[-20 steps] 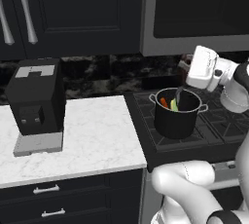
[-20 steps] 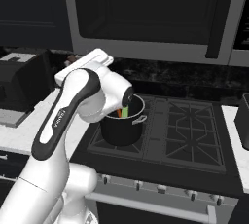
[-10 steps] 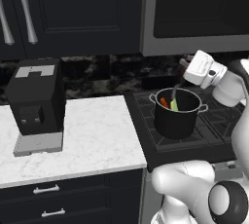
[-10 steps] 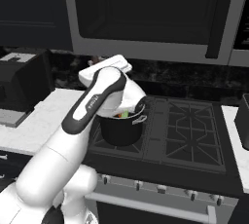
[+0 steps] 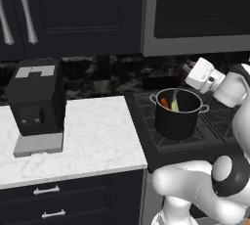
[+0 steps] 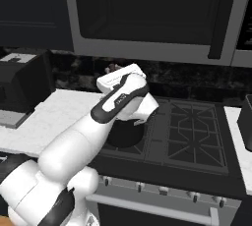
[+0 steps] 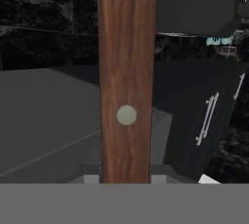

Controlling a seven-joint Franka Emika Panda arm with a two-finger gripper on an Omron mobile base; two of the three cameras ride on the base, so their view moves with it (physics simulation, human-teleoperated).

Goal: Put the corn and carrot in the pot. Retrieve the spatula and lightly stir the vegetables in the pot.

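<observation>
Two-finger gripper (image 5: 187,70) is clamped on the small spatula with the reddish-brown wooden handle (image 7: 127,79). In the hand view the handle runs straight up the middle, two pale rivets on it. Fingertips themselves aren't resolvable there.

Left base view: white hand sits above and to the right of the tall near-black cylindrical metal pot (image 5: 178,117), tilted toward it. A thin grey shaft drops from the hand into the pot mouth; blade is too small to make out.

Inside the pot: thin orange-red carrot (image 5: 165,103) on the left, yellow-green corn cob (image 5: 175,105) just beside it on the right, both leaning against the inner wall.

Pot stands on the front left burner of the black gas stove (image 5: 146,126). Right base view: the white arm covers most of the pot, hand up by the backsplash.

White marble counter (image 5: 93,141) lies left of the stove, with a black box-shaped coffee machine (image 5: 36,99) on it, well apart from the pot.
</observation>
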